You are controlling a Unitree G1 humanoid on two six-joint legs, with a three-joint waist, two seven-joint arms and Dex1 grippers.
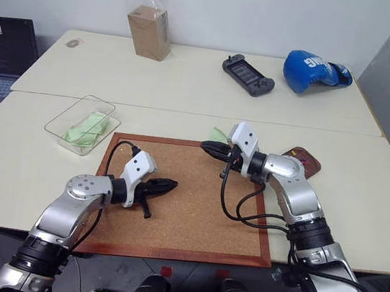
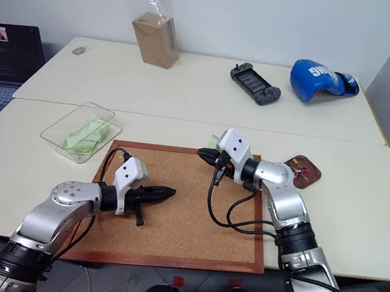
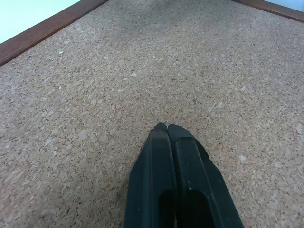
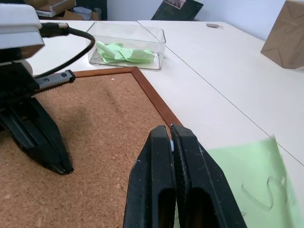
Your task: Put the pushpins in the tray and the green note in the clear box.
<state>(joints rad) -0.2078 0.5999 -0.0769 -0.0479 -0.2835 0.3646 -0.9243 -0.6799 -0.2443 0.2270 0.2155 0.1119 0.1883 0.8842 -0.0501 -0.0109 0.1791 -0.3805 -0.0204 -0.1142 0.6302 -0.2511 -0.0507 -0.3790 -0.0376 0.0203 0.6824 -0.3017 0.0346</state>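
Note:
The green note [image 1: 217, 133] is held up in my right gripper, near the far edge of the corkboard [image 1: 185, 217]. It also shows close beside my right gripper's fingers [image 4: 190, 190]; a pale bit of it shows between them. My right gripper [image 1: 205, 147] is shut and hovers over the board's far edge, pointing left. The dark brown tray [image 2: 312, 162] lies right of that arm with several coloured pushpins [image 2: 300, 172] in it. The clear box [image 1: 82, 124] stands at the board's left and holds a heap of pale green papers. My left gripper [image 1: 173, 184] is shut, empty and low over the cork.
At the back of the table stand a brown carton in a clear bag [image 1: 149, 31], a black handheld game console [image 1: 248, 75] and a blue boxing glove [image 1: 314, 70]. A laptop [image 1: 1, 53] sits at the far left.

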